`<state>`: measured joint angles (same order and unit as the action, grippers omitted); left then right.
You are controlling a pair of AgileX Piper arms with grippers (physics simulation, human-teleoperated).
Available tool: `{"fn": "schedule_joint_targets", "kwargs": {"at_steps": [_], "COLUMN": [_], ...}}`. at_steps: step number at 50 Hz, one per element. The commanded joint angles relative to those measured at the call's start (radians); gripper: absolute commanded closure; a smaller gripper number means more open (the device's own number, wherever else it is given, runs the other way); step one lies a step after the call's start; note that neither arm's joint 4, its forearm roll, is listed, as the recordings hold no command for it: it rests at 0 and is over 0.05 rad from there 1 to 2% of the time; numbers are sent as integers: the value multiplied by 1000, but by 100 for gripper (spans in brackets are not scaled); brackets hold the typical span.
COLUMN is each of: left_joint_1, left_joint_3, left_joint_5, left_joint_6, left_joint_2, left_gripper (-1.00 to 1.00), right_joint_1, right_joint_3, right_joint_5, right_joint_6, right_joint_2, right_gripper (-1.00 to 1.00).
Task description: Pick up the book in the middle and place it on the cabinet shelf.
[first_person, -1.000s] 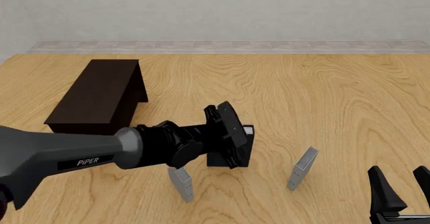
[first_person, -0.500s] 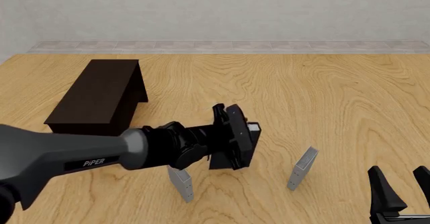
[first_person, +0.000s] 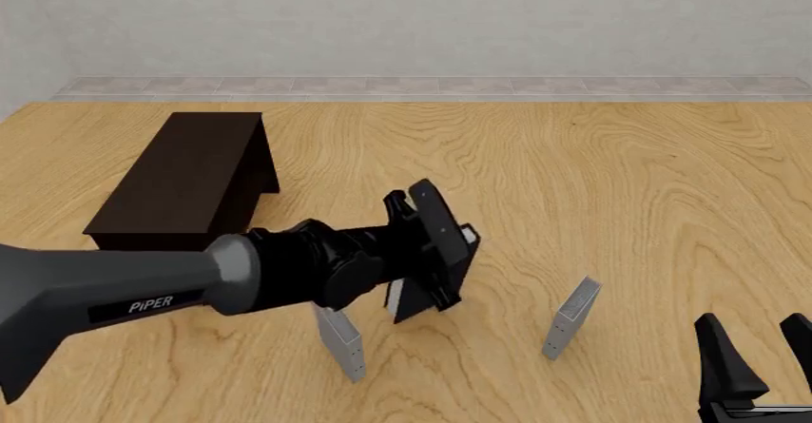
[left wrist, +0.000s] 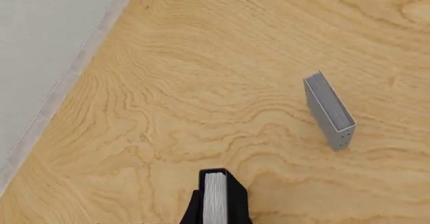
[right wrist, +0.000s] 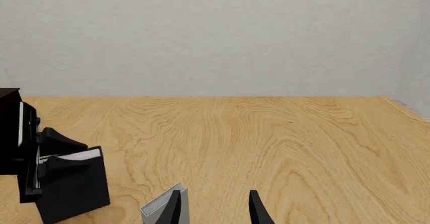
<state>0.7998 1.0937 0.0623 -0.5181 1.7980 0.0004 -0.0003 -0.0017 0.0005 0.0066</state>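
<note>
In the left wrist view the book (left wrist: pixel 216 198) sits clamped between the left gripper's fingers, white page edge up, with a thin grey book (left wrist: pixel 329 110) standing well apart on the table (left wrist: pixel 201 83). In the front view the left gripper (first_person: pixel 432 247) has lifted the book (first_person: pixel 438 271) and tilted it since half a second ago, so the carry toward the cabinet shelf (first_person: pixel 190 181) looks begun; "PiPER" reads on the arm. In the right wrist view the right gripper (right wrist: pixel 213 209) rests with fingers parted, empty.

One black book (first_person: pixel 438 271); two grey books (first_person: pixel 341 342) (first_person: pixel 572 318); one cabinet (first_person: pixel 190 181); two grippers (first_person: pixel 425 247) (first_person: pixel 762 366).
</note>
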Motion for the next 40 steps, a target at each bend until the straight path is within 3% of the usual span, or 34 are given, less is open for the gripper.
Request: {"fn": "schedule_joint_targets", "kwargs": {"at_steps": [1,40], "left_joint_1": [-39,-114], "left_joint_3": [27,38], "left_joint_5": [-17,-69], "left_joint_6": [-58,-192], "left_joint_2": [-45,-271], "left_gripper": [100,100], "right_joint_1": [0,0], "right_joint_3": [0,0], "right_joint_5": [0,0], "right_joint_6": [0,0], "right_joint_2": [0,0], "right_gripper": [-100,-100]}}
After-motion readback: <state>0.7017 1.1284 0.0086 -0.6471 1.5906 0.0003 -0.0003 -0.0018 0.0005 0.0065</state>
